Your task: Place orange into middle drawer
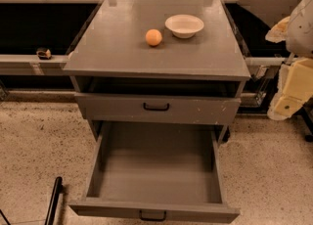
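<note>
A small round orange (153, 37) sits on the grey counter (107, 48) of a wooden cabinet, a little toward the far side and near the middle of the top. Just to its right and slightly farther back stands a shallow white bowl (184, 25), close to the fruit but apart from it.

Below the counter, the upper drawer (117, 107) is nearly closed, its front scuffed with white chips toward the right end and fitted with a small black bar handle (156, 106). Beneath it, the middle drawer (156, 170) is pulled far out toward the near side, its deep grey interior open to view from above. A second black handle (152, 215) is on its front panel at the bottom edge of the scene.

The robot's hand (287, 102), a cream-coloured assembly, hangs at the far right edge of the scene, beside the cabinet's right side higher than the counter and well apart from the orange. Whether it is released or clenched cannot be told, and it is grasping nothing that can be seen.

A speckled floor (34, 146) surrounds the cabinet. A small dark object (43, 53) rests on a ledge to the left, and a thin black bar (54, 202) leans in the near left corner.
</note>
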`<state>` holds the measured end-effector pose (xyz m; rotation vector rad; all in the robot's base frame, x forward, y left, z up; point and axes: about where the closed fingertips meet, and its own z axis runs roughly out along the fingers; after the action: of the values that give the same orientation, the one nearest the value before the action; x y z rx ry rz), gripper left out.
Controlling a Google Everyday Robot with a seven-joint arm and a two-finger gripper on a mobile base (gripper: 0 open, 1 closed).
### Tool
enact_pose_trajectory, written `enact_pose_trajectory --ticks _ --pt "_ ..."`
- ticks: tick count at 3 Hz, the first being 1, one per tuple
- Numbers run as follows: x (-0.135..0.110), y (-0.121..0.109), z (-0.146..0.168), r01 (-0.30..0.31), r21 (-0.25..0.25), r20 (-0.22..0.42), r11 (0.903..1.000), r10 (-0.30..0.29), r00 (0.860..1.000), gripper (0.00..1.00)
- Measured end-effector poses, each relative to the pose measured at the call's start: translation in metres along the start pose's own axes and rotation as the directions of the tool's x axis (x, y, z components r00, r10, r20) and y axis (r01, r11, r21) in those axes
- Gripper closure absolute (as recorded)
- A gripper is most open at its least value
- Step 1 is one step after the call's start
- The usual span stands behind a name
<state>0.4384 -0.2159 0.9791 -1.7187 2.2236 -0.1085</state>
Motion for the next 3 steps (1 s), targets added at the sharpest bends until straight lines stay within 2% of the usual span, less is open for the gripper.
enact_pose_trajectory --ticks 1,2,3 --pt "0.000 0.000 0.000 0.000 0.000 0.000 1.0000 0.000 1.000 0.00" --pt "-0.017 -0.025 0.025 0.017 -0.018 -0.016 0.9997 -0.017 1.000 0.00" --pt "-0.066 -0.069 0.109 0.115 -0.124 -0.089 0.9856 -0.126 0.988 0.00"
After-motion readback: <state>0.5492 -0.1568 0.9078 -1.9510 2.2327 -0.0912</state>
